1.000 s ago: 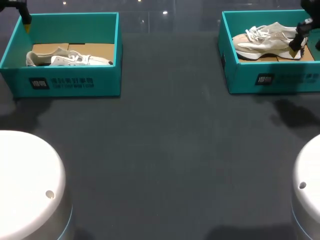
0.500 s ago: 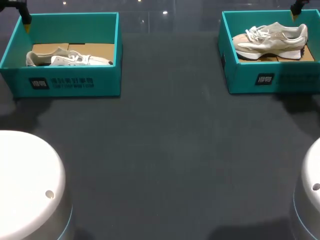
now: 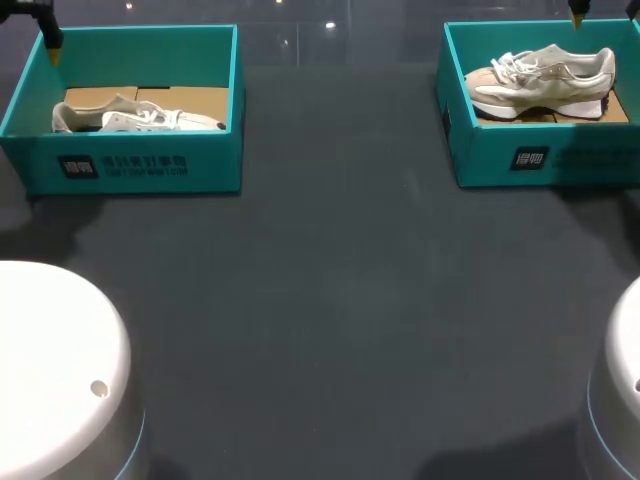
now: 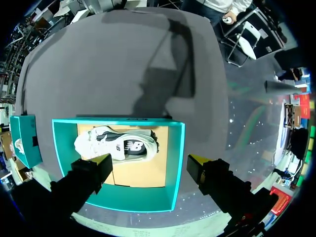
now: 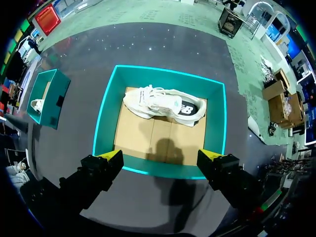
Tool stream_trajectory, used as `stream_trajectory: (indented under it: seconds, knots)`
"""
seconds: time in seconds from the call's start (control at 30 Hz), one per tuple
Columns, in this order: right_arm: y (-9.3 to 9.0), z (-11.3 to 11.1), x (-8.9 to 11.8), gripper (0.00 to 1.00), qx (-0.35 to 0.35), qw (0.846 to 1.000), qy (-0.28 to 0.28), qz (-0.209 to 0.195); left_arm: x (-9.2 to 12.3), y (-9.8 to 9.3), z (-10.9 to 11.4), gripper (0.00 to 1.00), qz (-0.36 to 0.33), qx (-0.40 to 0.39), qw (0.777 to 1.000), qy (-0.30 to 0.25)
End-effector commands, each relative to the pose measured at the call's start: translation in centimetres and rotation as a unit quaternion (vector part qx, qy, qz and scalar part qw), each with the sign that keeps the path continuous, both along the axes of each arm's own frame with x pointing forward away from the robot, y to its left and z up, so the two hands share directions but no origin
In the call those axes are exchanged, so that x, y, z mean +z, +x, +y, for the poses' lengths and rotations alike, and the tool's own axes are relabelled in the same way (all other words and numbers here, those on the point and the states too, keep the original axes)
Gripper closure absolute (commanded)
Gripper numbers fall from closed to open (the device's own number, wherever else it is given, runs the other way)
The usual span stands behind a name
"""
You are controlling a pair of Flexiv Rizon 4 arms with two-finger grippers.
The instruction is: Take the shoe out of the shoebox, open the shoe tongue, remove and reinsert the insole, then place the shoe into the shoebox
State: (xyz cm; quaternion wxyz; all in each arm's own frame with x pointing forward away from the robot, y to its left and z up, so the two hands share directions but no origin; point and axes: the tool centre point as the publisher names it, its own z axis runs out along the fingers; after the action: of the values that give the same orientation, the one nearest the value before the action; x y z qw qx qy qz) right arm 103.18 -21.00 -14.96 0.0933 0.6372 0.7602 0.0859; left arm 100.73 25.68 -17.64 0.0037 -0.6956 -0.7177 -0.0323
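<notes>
Two teal shoeboxes stand at the table's far side. The left shoebox (image 3: 140, 165) holds a white shoe (image 3: 135, 118). The right shoebox (image 3: 560, 160) holds a beige and white shoe (image 3: 540, 82) on its cardboard floor. My left gripper (image 4: 150, 165) hangs open high above the left shoebox (image 4: 175, 148), with the white shoe (image 4: 118, 145) below and ahead of its fingers. High over the right shoebox (image 5: 104, 121) my right gripper (image 5: 162, 158) is open too, and the beige shoe (image 5: 165, 103) lies ahead of it. In the head view only one yellow fingertip (image 3: 51, 43) of the left gripper but both fingertips (image 3: 577, 14) of the right gripper show.
A wide stretch of dark table (image 3: 330, 280) lies between and in front of the boxes. The white arm bases (image 3: 55, 370) sit at the near corners. In each wrist view the other shoebox (image 5: 47, 98) shows off to the side.
My right gripper has risen from beside the beige shoe's heel and pulled back to the far edge above its box. The left arm and both shoes have stayed put.
</notes>
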Motion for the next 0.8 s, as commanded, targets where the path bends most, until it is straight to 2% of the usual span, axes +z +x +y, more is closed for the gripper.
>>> stream_trajectory:
  seconds: [0.03,0.17,0.27,0.43,0.47,0.8]
  knots:
    - [3.7,-0.8,-0.8,0.00,-0.104,0.991,-0.056,0.065,0.0,0.0,0.0,0.00,0.000,0.000,1.000,0.001]
    - [7.4,-1.1,-1.4,0.00,-0.162,0.979,-0.098,0.081,0.0,0.0,0.0,0.00,0.000,0.000,1.000,0.001]
    - [9.7,-1.7,-2.6,0.00,-0.165,0.977,-0.103,0.090,0.0,0.0,0.0,0.00,0.000,0.000,1.000,0.001]
    - [12.3,-2.6,-5.6,0.00,-0.176,0.973,-0.117,0.095,0.0,0.0,0.0,0.00,0.000,0.000,1.000,0.001]
    - [12.5,-3.0,-6.3,0.00,-0.170,0.974,-0.112,0.103,0.0,0.0,0.0,0.00,0.000,0.000,1.000,0.001]
    - [12.5,-3.0,-6.3,0.00,-0.170,0.974,-0.112,0.103,0.0,0.0,0.0,0.00,0.000,0.000,1.000,0.001]
